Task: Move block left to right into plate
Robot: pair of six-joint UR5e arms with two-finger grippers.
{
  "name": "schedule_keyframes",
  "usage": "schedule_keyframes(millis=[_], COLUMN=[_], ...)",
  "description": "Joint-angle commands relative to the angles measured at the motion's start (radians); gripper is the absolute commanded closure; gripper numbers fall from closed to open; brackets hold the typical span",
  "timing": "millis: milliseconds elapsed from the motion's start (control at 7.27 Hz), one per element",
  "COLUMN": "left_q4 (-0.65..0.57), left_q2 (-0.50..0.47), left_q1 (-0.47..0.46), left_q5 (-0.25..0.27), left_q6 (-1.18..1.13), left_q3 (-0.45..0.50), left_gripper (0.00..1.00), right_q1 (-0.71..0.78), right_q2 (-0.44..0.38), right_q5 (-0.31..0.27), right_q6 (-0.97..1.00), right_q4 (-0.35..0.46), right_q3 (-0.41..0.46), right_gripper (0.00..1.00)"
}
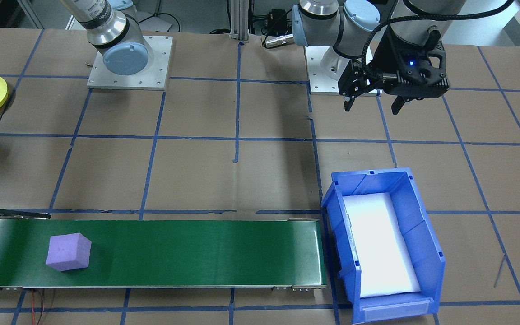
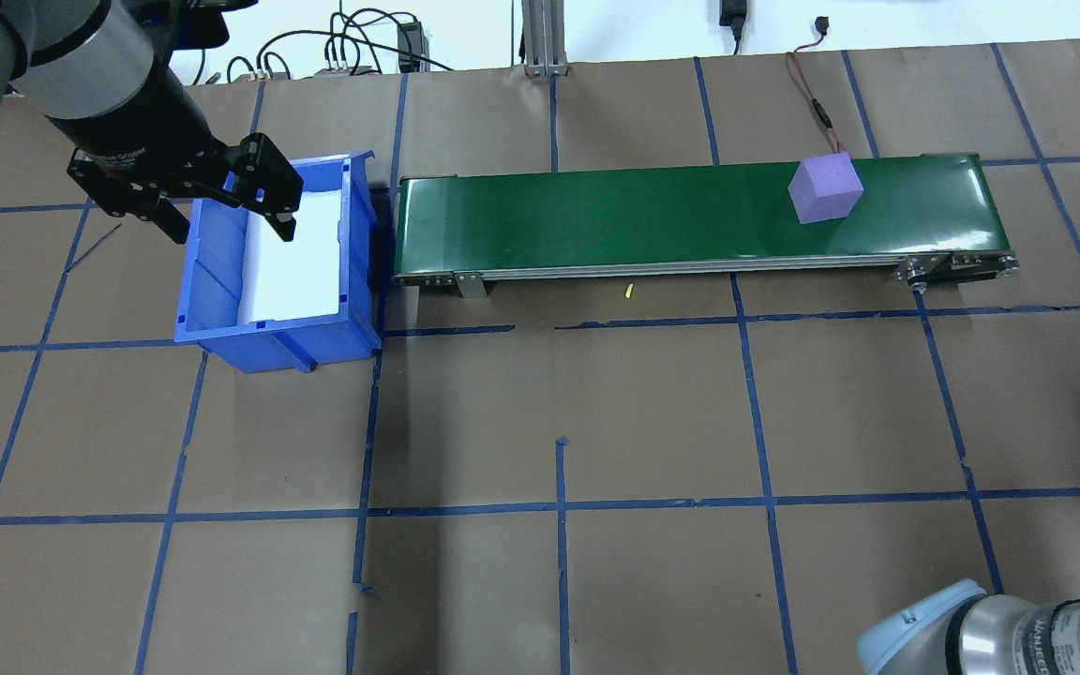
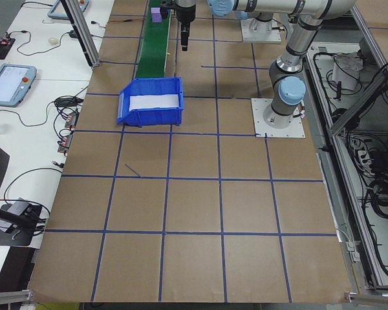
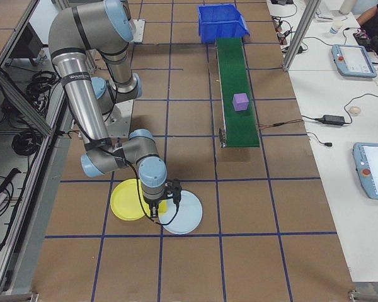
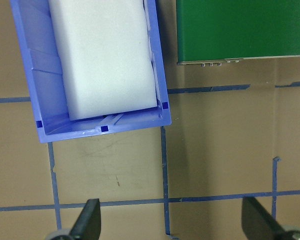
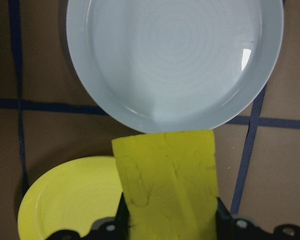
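- Where was our yellow block [image 6: 165, 185]?
- Pinched in our right gripper [image 6: 170, 222], just above the yellow plate's [image 6: 65, 200] edge. We guessed soft, light foam, best squeezed on flat sides. Our left gripper [image 5: 172, 222] hung spread.

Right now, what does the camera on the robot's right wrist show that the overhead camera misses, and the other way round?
Only the right wrist view shows the right hand shut on a yellow block, above a pale blue plate and a yellow plate. Only the overhead view shows the left hand open over the blue bin, the green conveyor belt and a purple block on it. Both show the brown table with blue tape lines.
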Motion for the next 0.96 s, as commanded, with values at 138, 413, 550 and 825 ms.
schedule_keyframes(millis=[138, 413, 550, 825], left_q4=[0.0, 0.0, -0.002, -0.002], left_q2=[0.0, 0.0, 0.002, 0.002], left_q1=[0.0, 0.0, 0.0, 0.0], left_q5=[0.0, 0.0, 0.002, 0.0], left_q6=[0.0, 0.0, 0.0, 0.0], left_q3=[0.0, 0.0, 0.0, 0.0], left_gripper=[0.0, 0.0, 0.0, 0.0], right_q1=[-0.105, -0.184, -0.183, -0.049], right_q2=[-0.029, -0.029, -0.036, -0.105], right_q5=[-0.025, -0.021, -0.02, -0.009], right_q6=[-0.004, -0.095, -0.067, 0.043], right_q4=[0.12, 0.117, 0.113, 0.114], right_q3=[0.076, 0.139, 0.132, 0.094], right_gripper=[0.68, 0.0, 0.0, 0.0])
